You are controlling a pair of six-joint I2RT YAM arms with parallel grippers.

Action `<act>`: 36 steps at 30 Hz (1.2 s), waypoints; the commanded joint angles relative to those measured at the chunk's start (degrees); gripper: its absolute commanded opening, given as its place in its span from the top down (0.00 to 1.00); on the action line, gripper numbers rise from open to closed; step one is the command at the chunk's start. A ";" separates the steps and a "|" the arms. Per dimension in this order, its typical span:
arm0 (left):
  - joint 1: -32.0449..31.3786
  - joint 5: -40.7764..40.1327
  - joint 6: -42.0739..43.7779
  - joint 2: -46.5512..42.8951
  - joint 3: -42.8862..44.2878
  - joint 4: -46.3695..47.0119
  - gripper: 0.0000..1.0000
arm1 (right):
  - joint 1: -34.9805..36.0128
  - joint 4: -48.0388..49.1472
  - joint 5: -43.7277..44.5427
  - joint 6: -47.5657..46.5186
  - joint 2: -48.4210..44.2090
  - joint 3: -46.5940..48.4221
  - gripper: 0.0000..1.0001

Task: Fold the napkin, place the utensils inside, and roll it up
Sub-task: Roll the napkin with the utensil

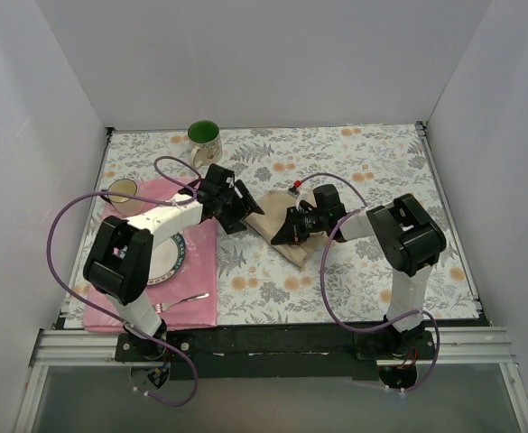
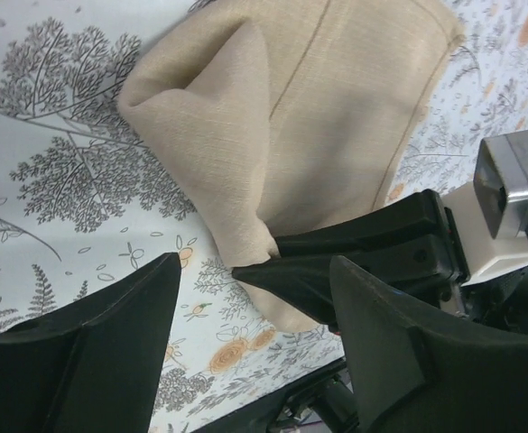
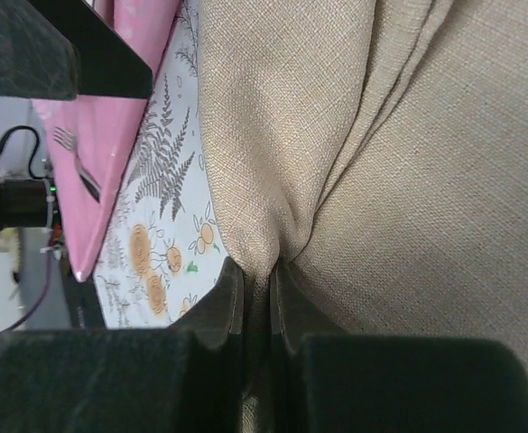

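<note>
From above, the napkin (image 1: 268,219) lies mid-counter (image 1: 372,171), loosely doubled, just right of the pink placemat (image 1: 196,271). The right tool (image 1: 283,236) is down on the cloth. The left tool (image 1: 248,215) hovers at its left edge, and the two are almost nose to nose. That's the first worry: one inward swing and they could knock together. The fork (image 1: 184,299) sits well apart on the placemat's near end, so nothing is inside the cloth yet.

Left wrist view: the left tool's jaws stand wide with nothing between them, and the napkin lies just beyond. Across from it, the right tool's tips pinch the cloth's lower edge. The fabric is humped, with one flap lifted rather than flat. Pull now and I judge it drags as a lump instead of folding cleanly, leaving a crooked fold for the roll.

Right wrist view: the right tool's jaws are nearly together, clamped on a thin ridge of napkin with creases fanning out from the pinch. It's a small bite. It could slip free mid-pull, or it may have caught more than one layer; how many, I cannot tell.
</note>
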 commanded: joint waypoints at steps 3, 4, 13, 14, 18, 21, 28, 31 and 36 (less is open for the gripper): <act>-2.65 -2.23 -7.13 1.86 4.38 -6.71 0.29 | -2.16 1.81 -9.98 9.67 5.34 -2.93 0.99; -2.84 -2.23 -8.35 2.30 4.65 -6.71 0.28 | -2.95 3.48 -10.95 11.08 5.86 -3.29 0.99; -4.24 -2.84 -12.49 10.30 7.81 -7.76 0.39 | -3.75 0.61 -9.38 9.52 6.92 -1.98 0.99; -4.68 -4.15 -13.63 10.47 7.81 -8.46 0.41 | -3.75 -0.44 -8.33 8.81 6.66 -1.71 0.99; -6.35 -6.89 -16.36 11.44 8.51 -9.52 0.47 | -3.66 -3.00 -6.56 7.14 5.69 -1.18 0.99; -7.32 -8.82 -17.24 13.72 10.45 -10.40 0.47 | -3.75 -4.14 -5.60 6.26 5.25 -1.09 0.99; -8.64 -18.40 -14.97 18.99 15.19 -15.84 0.50 | -3.66 -7.22 -2.79 3.97 3.85 -0.65 0.99; -8.99 -21.21 -12.51 22.68 18.00 -18.83 0.58 | -3.66 -7.31 -2.26 3.80 3.58 -0.83 0.99; -9.08 -23.94 -9.86 26.02 20.38 -21.91 0.70 | -3.05 -7.74 -0.06 2.75 2.53 -1.44 0.99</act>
